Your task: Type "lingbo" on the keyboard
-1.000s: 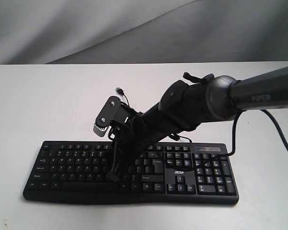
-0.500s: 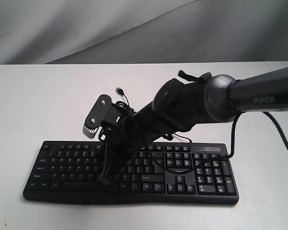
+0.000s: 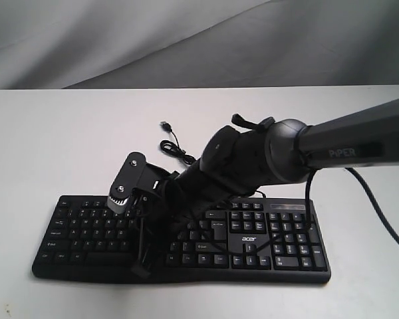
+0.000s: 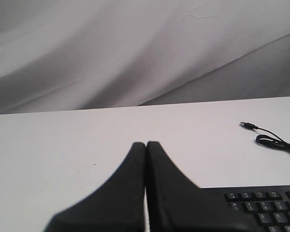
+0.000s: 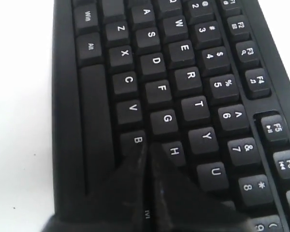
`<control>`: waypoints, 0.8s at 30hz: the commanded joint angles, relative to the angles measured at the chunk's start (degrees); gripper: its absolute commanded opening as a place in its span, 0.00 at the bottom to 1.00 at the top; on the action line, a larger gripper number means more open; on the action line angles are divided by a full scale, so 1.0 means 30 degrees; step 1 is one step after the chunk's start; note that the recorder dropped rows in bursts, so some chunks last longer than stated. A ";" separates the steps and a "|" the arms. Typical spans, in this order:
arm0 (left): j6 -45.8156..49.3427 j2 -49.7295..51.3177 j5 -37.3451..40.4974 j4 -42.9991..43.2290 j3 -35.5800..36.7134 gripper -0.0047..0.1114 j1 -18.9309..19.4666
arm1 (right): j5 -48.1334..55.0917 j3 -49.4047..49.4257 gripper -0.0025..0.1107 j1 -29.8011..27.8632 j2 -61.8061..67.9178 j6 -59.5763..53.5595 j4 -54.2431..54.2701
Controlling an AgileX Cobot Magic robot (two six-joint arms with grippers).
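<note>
The black keyboard point(image 3: 266, 242) lies across the near part of the white table, with its acer logo to the right of the middle. My right arm reaches across it from the right. My right gripper point(image 3: 142, 266) is shut and points down at the lower letter rows. In the right wrist view the right gripper point(image 5: 147, 145) has its tips at the edge of the B key point(image 5: 135, 141), next to the H key point(image 5: 175, 151), and its fingers cover the keys behind. My left gripper point(image 4: 146, 144) is shut and empty, over bare table beside the keyboard's corner point(image 4: 261, 208).
The keyboard's thin black USB cable point(image 3: 173, 143) lies coiled on the table behind the keyboard, plug end loose, and the cable point(image 4: 270, 140) also shows in the left wrist view. A grey cloth backdrop point(image 3: 120, 40) hangs behind the table. The right arm's own cable point(image 3: 379, 206) trails at the right.
The right arm has swung left and lowered toward the keyboard's front, carrying the shut gripper from the middle letter keys down to the bottom letter row.
</note>
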 commanded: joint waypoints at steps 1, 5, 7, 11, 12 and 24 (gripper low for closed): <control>-0.0040 -0.0093 -0.0117 0.0005 0.0093 0.04 -0.0104 | 0.0159 -0.0087 0.02 0.0043 0.0344 -0.0159 -0.0062; -0.0040 -0.0093 -0.0117 0.0005 0.0093 0.04 -0.0104 | 0.0427 -0.0087 0.02 0.0043 0.0467 -0.0159 -0.0062; -0.0040 -0.0093 -0.0117 0.0005 0.0093 0.04 -0.0104 | 0.0379 -0.0087 0.02 0.0043 0.0385 -0.0213 -0.0062; -0.0040 -0.0093 -0.0117 0.0005 0.0093 0.04 -0.0104 | 0.0336 -0.0806 0.02 0.0081 -0.0012 -0.0196 -0.0062; -0.0040 -0.0093 -0.0117 0.0005 0.0093 0.04 -0.0104 | 0.0469 -0.1147 0.02 0.0081 -0.0012 -0.0093 -0.0062; -0.0040 -0.0093 -0.0117 0.0005 0.0093 0.04 -0.0104 | 0.0771 -0.2969 0.02 0.0449 0.1181 0.0961 -0.0420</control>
